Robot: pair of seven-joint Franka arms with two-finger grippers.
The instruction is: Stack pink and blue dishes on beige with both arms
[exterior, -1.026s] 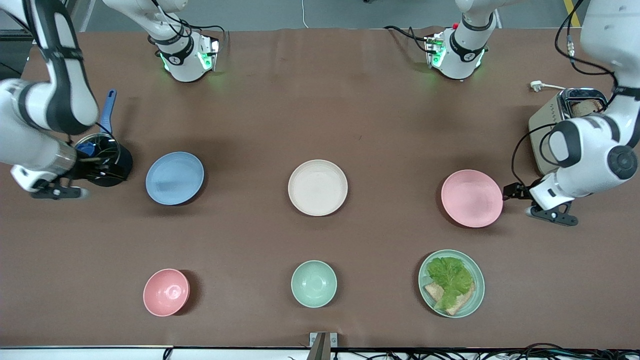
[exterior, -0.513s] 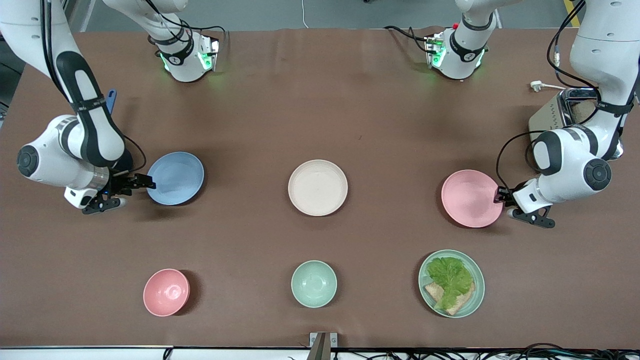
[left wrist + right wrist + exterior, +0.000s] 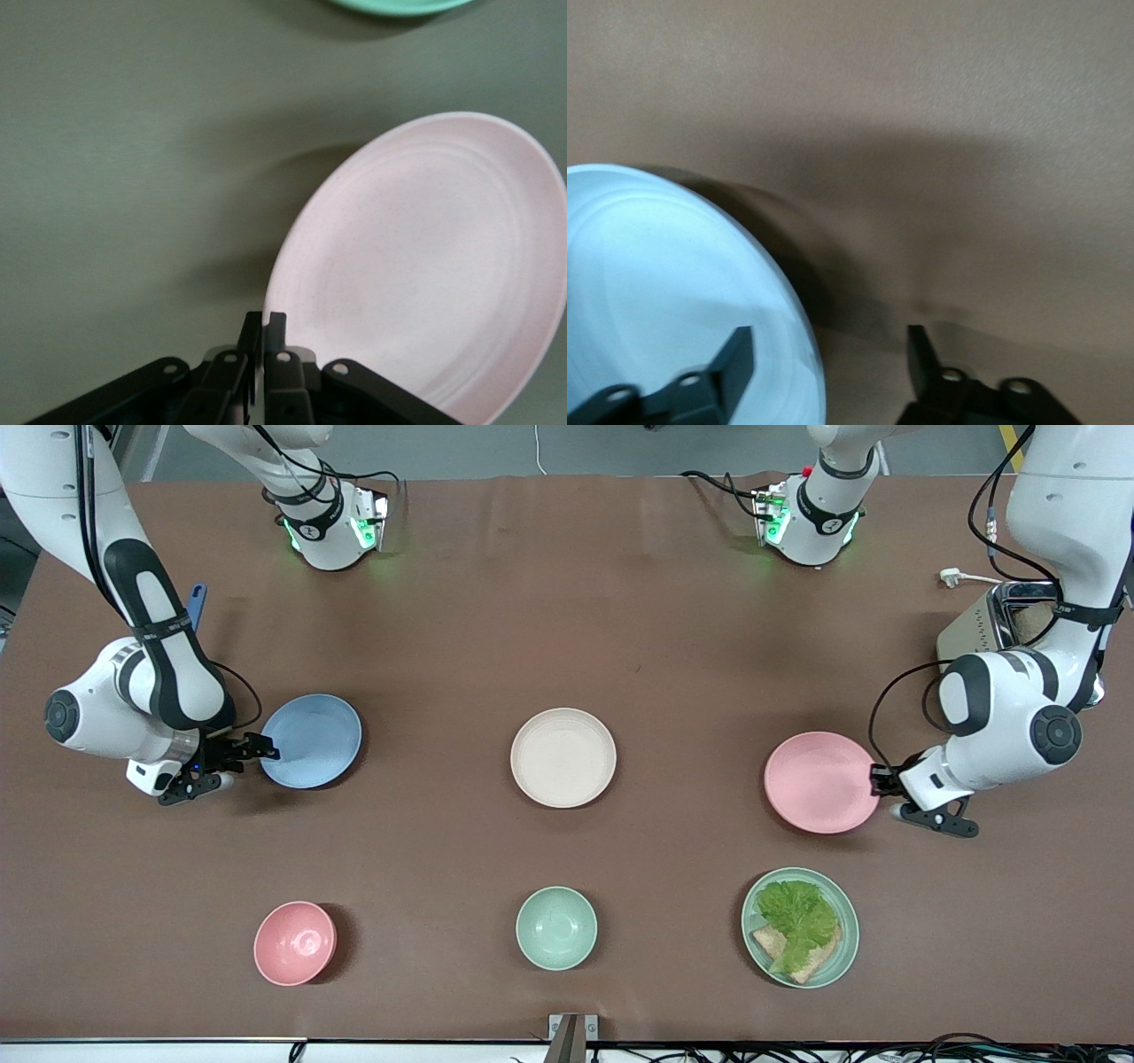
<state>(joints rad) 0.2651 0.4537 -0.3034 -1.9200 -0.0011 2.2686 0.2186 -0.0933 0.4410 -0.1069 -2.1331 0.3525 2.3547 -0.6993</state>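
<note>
The cream-beige plate (image 3: pixel 563 757) lies at the middle of the table. Toward the left arm's end is the pale pink plate (image 3: pixel 819 782), and my left gripper (image 3: pixel 877 782) is shut on the rim that faces that end. In the left wrist view the fingers (image 3: pixel 264 323) pinch the edge of the pink plate (image 3: pixel 425 266). The light blue plate (image 3: pixel 312 740) lies toward the right arm's end. My right gripper (image 3: pixel 266 751) is open astride its rim. One finger is over the blue plate (image 3: pixel 664 301) and the other over the bare table, so the gripper (image 3: pixel 828 363) straddles the rim.
Nearer the front camera stand a salmon-pink bowl (image 3: pixel 295 943), a mint-green bowl (image 3: pixel 556 927) and a mint-green plate (image 3: pixel 842 921) with lettuce and bread. A toaster (image 3: pixel 992 624) stands at the left arm's end. A blue handle (image 3: pixel 196 607) shows beside the right arm.
The left gripper closed on the pink plate's rim and shifted the plate a little toward the beige plate. The right gripper came in from the table's end to the blue plate's rim.
</note>
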